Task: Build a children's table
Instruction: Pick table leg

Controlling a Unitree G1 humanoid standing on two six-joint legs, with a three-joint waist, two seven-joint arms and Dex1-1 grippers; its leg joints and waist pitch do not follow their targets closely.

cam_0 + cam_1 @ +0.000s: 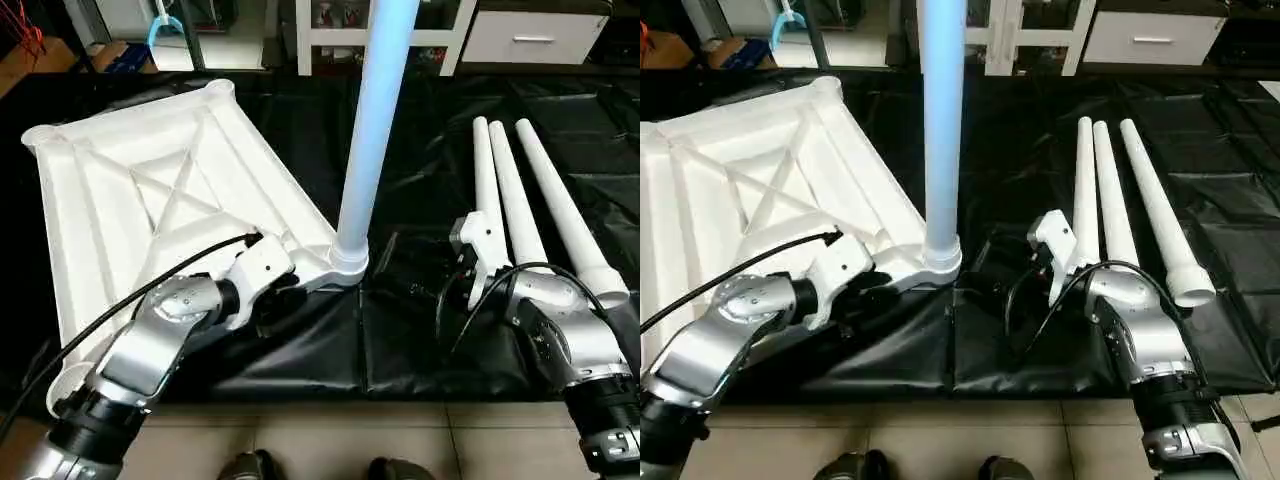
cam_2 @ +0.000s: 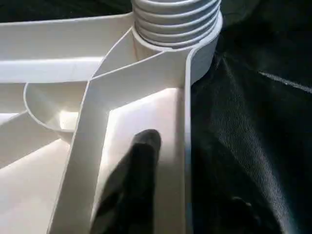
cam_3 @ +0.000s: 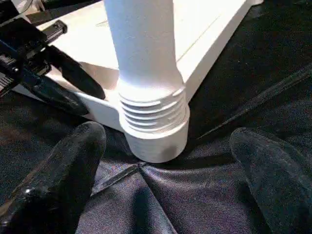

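The left gripper (image 3: pixel 73 83) straddles the near edge wall of the tabletop (image 1: pixel 130 190): one black finger (image 2: pixel 139 165) lies inside on the ribbed underside, the other outside over the black sheet (image 1: pixel 420 340). The jaws stand only slightly apart, and whether they actually press the wall cannot be told. This grip sits just left of the near right corner socket (image 3: pixel 156 141), where one leg (image 1: pixel 375 120) stands upright, its threaded end only partly screwed in, with several thread ridges showing above the socket rim.

The right gripper (image 3: pixel 170 165) has its two fingers (image 3: pixel 63 165) spread wide and holds nothing. It hangs low over the sheet just right of the standing leg's base, the fingertips to either side of the socket but apart from it.

The tabletop lies upside down on the left half of the sheet, its X-shaped ribs facing up and its corners turned slightly askew to the sheet's edge. To the right, beyond the right forearm, three loose legs (image 1: pixel 530 200) lie side by side on the sheet, fanning out toward the near side. White shelving (image 1: pixel 440 30) stands behind.
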